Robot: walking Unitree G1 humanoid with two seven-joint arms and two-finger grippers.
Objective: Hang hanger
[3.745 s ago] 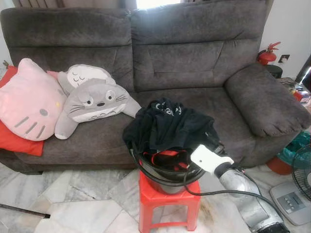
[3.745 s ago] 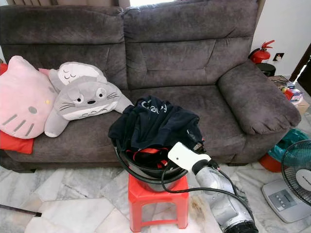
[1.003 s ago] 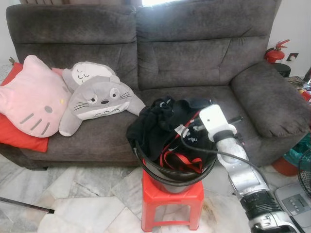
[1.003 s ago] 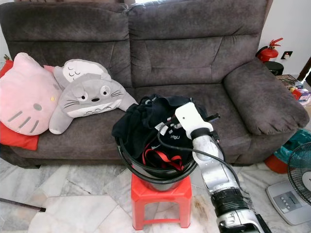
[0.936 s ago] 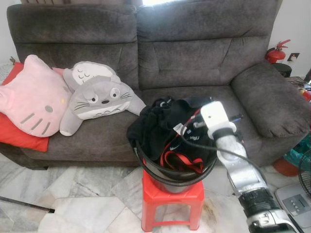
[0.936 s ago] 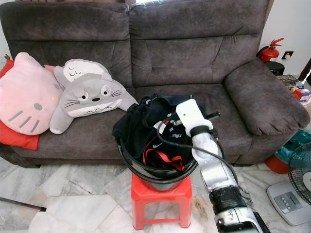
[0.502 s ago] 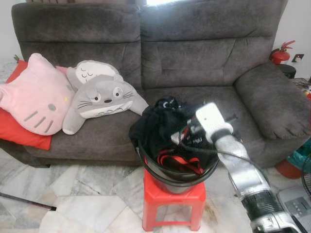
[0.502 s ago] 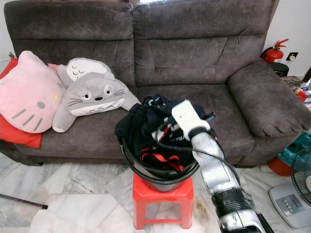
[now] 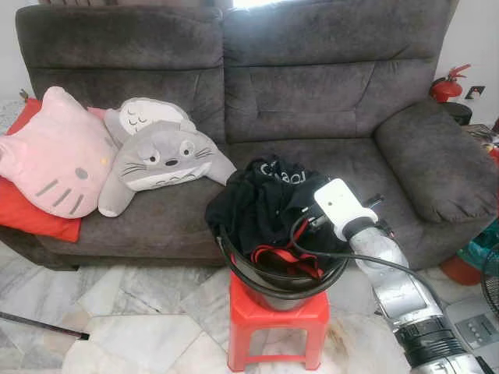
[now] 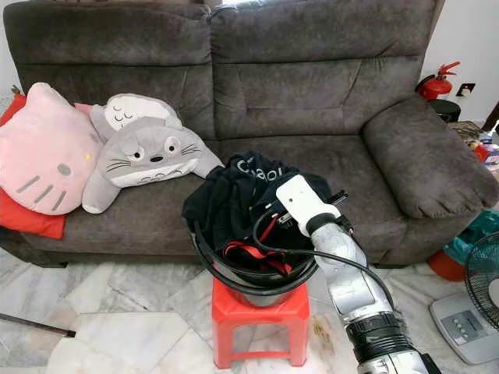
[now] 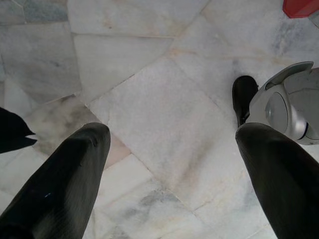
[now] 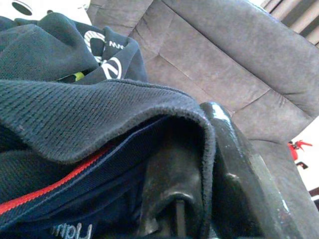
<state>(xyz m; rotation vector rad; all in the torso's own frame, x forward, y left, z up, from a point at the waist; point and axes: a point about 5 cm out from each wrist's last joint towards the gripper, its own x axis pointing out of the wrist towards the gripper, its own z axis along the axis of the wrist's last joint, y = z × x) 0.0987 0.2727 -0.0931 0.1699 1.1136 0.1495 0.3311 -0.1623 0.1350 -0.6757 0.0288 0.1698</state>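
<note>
Fingers of the right gripper pinch a fold of dark clothing heaped in a black bucket on a red stool near the grey sofa; no hanger can be made out. Left gripper hangs wide open over the marble floor

White lettering runs across the top fold of the dark clothes heaped in the black bucket, but it is too small and creased to read; in the right wrist view, white marks on the same dark fabric look like loops or letters, and a partly hidden word near a red stripe cannot be made out either.
</note>
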